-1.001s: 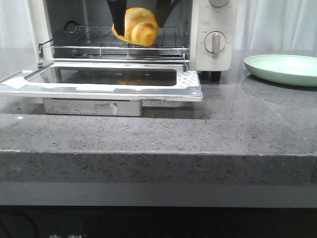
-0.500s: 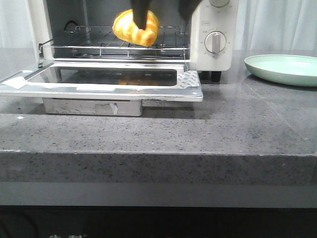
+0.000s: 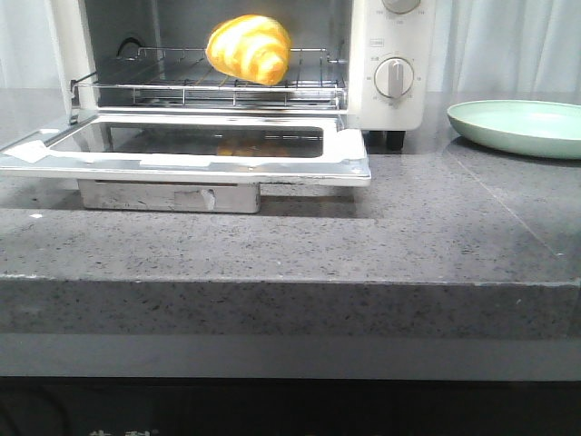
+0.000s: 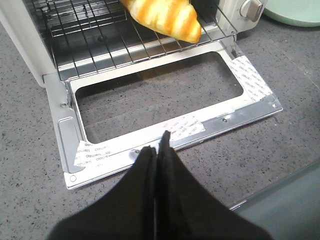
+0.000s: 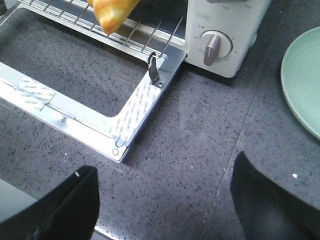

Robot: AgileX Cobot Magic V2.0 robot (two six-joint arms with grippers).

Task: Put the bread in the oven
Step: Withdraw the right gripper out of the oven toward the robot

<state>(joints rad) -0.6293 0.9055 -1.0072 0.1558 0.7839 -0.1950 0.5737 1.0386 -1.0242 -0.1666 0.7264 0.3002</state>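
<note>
Bread [image 3: 249, 48] sits on the rack inside the oven [image 3: 386, 73]; placing looks done.
Left end effector [image 4: 159, 150] is closed and empty, right end effector [image 5: 165, 200] wide open and empty; what remains is probably closing the door [image 3: 191, 159].

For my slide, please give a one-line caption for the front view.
Bread resting on the wire rack of the open oven, green plate beside it.

1 bread [image 3: 249, 48], 1 oven [image 3: 390, 64], 1 plate [image 3: 517, 127]
</note>
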